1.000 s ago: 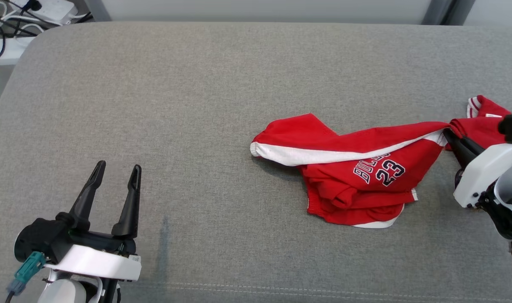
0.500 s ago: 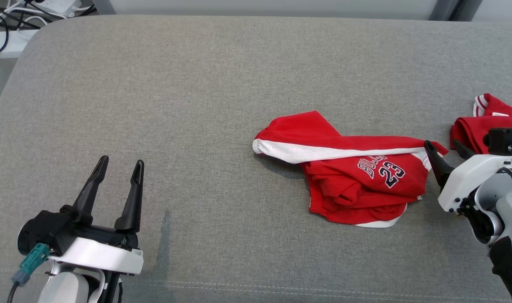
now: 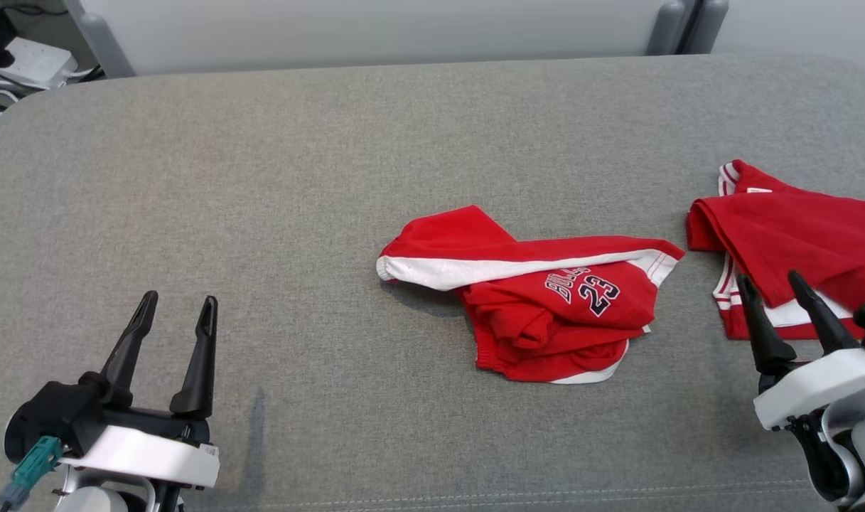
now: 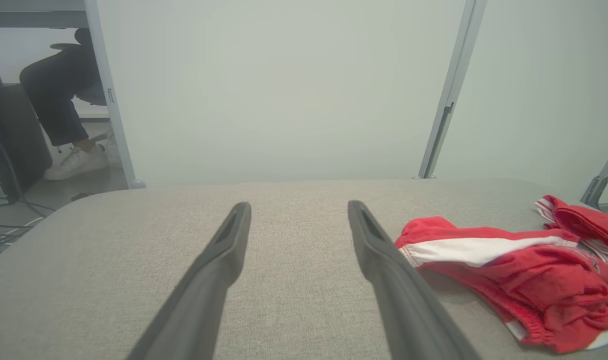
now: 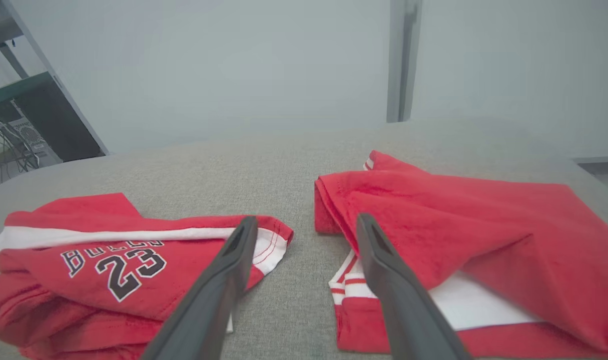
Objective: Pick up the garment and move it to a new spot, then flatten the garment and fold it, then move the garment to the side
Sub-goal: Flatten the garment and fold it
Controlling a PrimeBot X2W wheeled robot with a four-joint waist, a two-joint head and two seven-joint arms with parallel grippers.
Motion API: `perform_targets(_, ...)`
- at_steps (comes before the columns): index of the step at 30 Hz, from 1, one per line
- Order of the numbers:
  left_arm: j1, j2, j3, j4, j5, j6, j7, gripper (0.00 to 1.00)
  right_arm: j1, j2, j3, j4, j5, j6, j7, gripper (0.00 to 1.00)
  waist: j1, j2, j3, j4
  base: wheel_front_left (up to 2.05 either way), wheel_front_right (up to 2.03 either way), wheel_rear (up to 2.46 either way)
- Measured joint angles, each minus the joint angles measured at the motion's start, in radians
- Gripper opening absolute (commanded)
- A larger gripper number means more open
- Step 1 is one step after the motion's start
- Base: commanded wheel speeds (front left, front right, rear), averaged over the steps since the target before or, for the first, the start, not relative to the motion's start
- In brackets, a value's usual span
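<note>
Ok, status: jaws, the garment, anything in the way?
Left gripper jaws open, empty. Right gripper jaws open, empty, by the folded red garment's near edge. Crumpled 23 garment loose on the grey table. Folded one lies right of it, apart.

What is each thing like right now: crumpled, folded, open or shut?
Numbered red garment: crumpled, lying loose, unheld.
Other red garment: folded over, lying flat at the right.
Left end effector: open, empty.
Right end effector: open, empty, beside the folded garment.

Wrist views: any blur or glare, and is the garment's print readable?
Left wrist view: the left gripper's fingers soft, garment fairly sharp, no glare. Right wrist view: print readable. Head view: even light, faint shadow under the garment.
</note>
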Motion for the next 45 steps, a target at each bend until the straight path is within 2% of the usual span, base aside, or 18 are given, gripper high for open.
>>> perform_targets(4, 0.018, 0.010, 0.000, 0.001, 0.000, 0.000, 0.000, 1.00, 0.123, 0.058, -0.142, -0.160, -0.124, 0.000, -0.003, 1.00, -0.0001, 0.0000, -0.027, -0.013, 0.00, 0.00, 0.00)
perform_targets(8, 0.044, 0.016, 0.009, 0.008, 0.003, 0.000, 0.000, 1.00, 0.263, 0.132, -0.223, -0.282, -0.234, 0.000, -0.003, 1.00, 0.0000, 0.0000, -0.056, -0.015, 0.00, 0.00, 0.00)
perform_targets(12, 0.081, 0.016, 0.018, 0.017, 0.004, 0.001, 0.000, 1.00, 0.355, 0.193, -0.257, -0.372, -0.298, 0.000, -0.002, 1.00, -0.0001, 0.0000, -0.084, -0.017, 0.00, 0.00, 0.00)
perform_targets(18, 0.114, 0.015, 0.025, 0.024, 0.004, 0.001, 0.000, 1.00, 0.431, 0.244, -0.261, -0.447, -0.332, 0.000, 0.027, 1.00, 0.0000, 0.0000, -0.114, -0.022, 0.00, 0.00, 0.00)
perform_targets(35, 0.115, 0.017, 0.012, 0.022, -0.007, 0.006, 0.009, 1.00, 0.448, 0.265, -0.266, -0.492, -0.335, 0.000, 0.053, 1.00, 0.0000, 0.0000, -0.100, -0.029, 0.00, 0.00, 0.00)
perform_targets(40, 0.108, 0.017, -0.045, 0.020, -0.038, 0.004, 0.074, 1.00, 0.444, 0.268, -0.272, -0.485, -0.305, 0.000, 0.082, 1.00, -0.0001, 0.0000, -0.083, -0.030, 0.00, 0.00, 0.00)
perform_targets(43, 0.069, 0.015, -0.117, 0.029, -0.100, 0.001, 0.172, 1.00, 0.419, 0.260, -0.266, -0.445, -0.246, 0.000, 0.127, 1.00, -0.0001, 0.0000, -0.060, -0.032, 0.00, 0.00, 0.00)
perform_targets(45, 0.019, 0.014, -0.174, 0.031, -0.140, 0.000, 0.236, 1.00, 0.379, 0.230, -0.263, -0.417, -0.217, 0.000, 0.155, 1.00, 0.0000, 0.0000, -0.040, -0.032, 0.00, 0.00, 0.00)
